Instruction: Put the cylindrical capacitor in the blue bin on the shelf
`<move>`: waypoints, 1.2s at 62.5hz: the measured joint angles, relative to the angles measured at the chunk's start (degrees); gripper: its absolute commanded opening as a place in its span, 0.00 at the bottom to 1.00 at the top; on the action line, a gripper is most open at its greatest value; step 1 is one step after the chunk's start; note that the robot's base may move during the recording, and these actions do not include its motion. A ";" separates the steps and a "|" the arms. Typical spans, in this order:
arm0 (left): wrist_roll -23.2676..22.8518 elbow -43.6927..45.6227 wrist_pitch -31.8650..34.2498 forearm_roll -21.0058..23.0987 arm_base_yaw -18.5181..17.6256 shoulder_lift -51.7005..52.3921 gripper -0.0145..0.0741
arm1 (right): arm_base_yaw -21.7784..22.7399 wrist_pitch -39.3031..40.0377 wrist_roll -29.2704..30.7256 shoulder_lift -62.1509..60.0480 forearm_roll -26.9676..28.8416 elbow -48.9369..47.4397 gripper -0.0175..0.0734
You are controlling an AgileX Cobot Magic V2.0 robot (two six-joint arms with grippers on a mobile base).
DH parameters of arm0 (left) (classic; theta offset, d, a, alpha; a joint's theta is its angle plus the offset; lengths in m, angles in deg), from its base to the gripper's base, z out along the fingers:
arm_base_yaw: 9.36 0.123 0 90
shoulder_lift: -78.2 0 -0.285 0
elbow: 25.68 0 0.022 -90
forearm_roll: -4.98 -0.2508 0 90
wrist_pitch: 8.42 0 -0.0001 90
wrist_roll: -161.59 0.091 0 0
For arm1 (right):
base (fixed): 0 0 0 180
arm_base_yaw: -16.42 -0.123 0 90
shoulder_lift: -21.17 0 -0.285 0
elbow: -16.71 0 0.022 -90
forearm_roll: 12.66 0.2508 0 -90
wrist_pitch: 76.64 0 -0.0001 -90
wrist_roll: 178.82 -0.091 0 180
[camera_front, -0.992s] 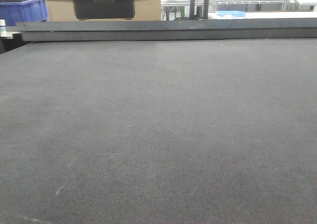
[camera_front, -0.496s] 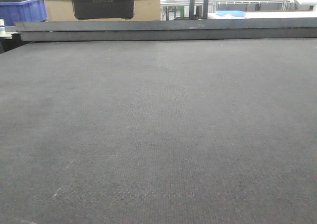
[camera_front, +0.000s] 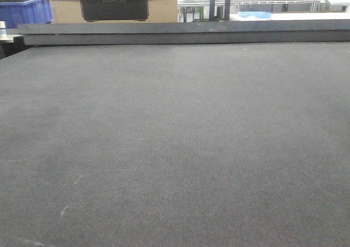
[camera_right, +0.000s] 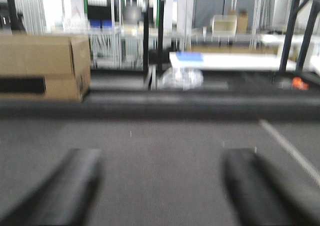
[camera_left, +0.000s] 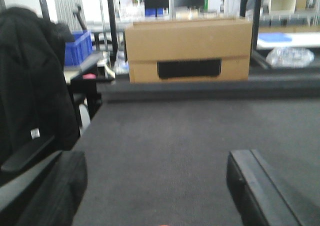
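No cylindrical capacitor shows in any view, and the stainless steel shelf is out of view. A blue bin (camera_front: pixel 24 11) stands far back left beyond the table; it also shows in the left wrist view (camera_left: pixel 77 47). My left gripper (camera_left: pixel 157 183) is open and empty, its two dark fingers spread wide low over the dark mat (camera_left: pixel 170 136). My right gripper (camera_right: pixel 160 178) is open and empty too, fingers blurred and wide apart over the same mat (camera_right: pixel 160 151). Neither gripper shows in the front view.
A cardboard box (camera_front: pixel 112 2) with a dark panel stands behind the table's raised back edge (camera_front: pixel 186 33); it also shows in both wrist views (camera_left: pixel 187 48) (camera_right: pixel 42 66). A black jacket on a chair (camera_left: pixel 30 81) is at the left. A clear plastic bag (camera_right: pixel 180 78) lies behind the edge.
The front view shifts only slightly; the background sits at almost the same height as a second ago. The mat stays bare.
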 measured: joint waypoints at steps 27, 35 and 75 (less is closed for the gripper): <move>0.00 0.00 0.00 0.00 -4.15 -1.81 0.73 | 0.00 -7.80 0.08 7.39 1.33 8.16 0.81; 0.00 0.00 0.00 0.00 -4.15 -1.81 0.73 | 0.00 0.70 0.08 7.39 2.48 18.56 0.81; 0.00 0.00 0.00 0.11 -4.15 -1.81 0.73 | 0.00 46.44 -0.56 28.14 -2.93 33.52 0.81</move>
